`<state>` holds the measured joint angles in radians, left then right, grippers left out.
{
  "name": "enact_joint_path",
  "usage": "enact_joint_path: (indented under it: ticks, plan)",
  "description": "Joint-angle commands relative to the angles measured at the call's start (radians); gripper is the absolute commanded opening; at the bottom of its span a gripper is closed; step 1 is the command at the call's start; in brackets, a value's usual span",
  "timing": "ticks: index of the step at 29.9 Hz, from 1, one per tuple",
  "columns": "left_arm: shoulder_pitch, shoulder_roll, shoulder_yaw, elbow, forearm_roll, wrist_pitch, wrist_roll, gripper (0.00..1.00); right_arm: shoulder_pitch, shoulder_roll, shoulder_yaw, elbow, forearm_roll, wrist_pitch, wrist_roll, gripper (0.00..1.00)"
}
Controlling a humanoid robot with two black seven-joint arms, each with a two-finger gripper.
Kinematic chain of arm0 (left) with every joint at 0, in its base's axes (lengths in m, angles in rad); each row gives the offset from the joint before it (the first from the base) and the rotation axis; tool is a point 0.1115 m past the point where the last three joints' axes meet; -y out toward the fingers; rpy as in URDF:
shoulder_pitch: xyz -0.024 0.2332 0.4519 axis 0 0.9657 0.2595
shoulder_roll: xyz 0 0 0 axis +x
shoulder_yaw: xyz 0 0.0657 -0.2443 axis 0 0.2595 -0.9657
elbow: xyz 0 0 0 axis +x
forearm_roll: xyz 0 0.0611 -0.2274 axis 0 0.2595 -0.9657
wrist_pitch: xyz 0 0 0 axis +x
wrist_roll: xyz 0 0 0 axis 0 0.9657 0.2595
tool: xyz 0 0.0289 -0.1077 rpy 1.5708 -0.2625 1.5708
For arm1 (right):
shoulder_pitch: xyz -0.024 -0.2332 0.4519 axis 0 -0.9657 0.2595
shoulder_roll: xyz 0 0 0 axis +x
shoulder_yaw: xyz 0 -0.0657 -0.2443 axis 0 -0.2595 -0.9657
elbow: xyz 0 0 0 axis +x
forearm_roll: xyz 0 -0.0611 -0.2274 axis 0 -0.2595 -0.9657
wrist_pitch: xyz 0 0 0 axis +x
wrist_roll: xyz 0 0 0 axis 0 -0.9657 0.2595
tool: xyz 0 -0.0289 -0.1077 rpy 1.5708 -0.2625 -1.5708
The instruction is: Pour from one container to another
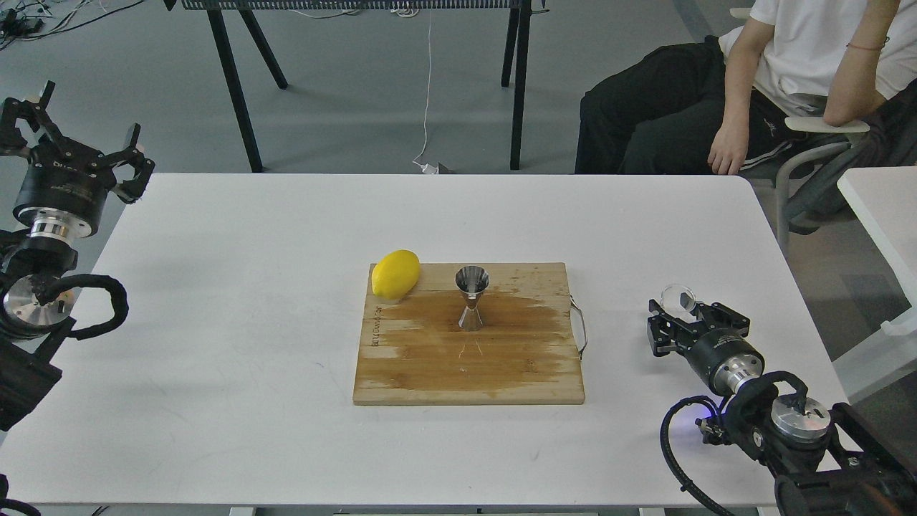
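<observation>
- the right gripper (680, 315) sits low over the white table (215, 322), well to the right of the wooden cutting board (430, 373); its fingers are clenched around the clear glass cup (679, 296), which shows at the gripper's far end.
- the left gripper (79, 140) is released, fingers spread, empty, off the table's far left edge and well apart from everything.
- the jigger (472, 297) stands upright near the middle of the board, mouth up, with the lemon (395, 274) just beside it at the board's far left corner.
- risk: the jigger's mouth is small and its waist narrow, so a tilt begun off-centre would likely spill onto the board, and a nudge from the cup or fingers could tip it.
- risk: the board looks darkened, perhaps wet, around the jigger, so it may slide if touched.
- the cup is small, transparent and hard to read; i cannot tell whether it holds liquid or how firmly it is seated.
</observation>
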<state>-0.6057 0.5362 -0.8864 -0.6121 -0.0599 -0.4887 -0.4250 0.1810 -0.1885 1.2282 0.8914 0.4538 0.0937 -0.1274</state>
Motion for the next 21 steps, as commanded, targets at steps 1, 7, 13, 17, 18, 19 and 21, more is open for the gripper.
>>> enact_joint_path:
  ticks: [1,7,13,17,18,19,21]
  plan:
    - [0.0,-0.007,0.001,0.0,0.0,0.0,-0.001,1.0,0.005,0.0,0.001,-0.009,0.0,-0.002,0.0,0.38]
    - [-0.002,-0.008,0.003,0.0,0.0,0.0,-0.001,1.0,0.005,0.0,0.001,-0.009,0.0,-0.002,0.0,0.44]
    - [-0.002,-0.008,0.004,0.0,0.0,0.0,0.0,1.0,0.003,0.001,0.001,-0.009,0.0,0.001,0.002,0.49]
    - [-0.002,-0.008,0.004,0.0,0.0,0.0,-0.001,1.0,0.001,0.001,0.001,-0.009,0.0,0.001,0.002,0.53]
    - [-0.002,-0.008,0.004,0.0,0.0,0.0,-0.001,1.0,0.0,0.001,0.001,-0.009,0.0,0.001,0.002,0.53]
    - [-0.002,-0.01,0.004,0.0,0.0,0.0,-0.001,1.0,0.0,0.001,0.001,-0.008,0.0,0.001,0.002,0.54]
    - [-0.002,-0.009,0.004,0.0,0.0,0.0,-0.001,1.0,-0.002,0.0,0.001,-0.006,0.0,0.001,0.002,0.61]
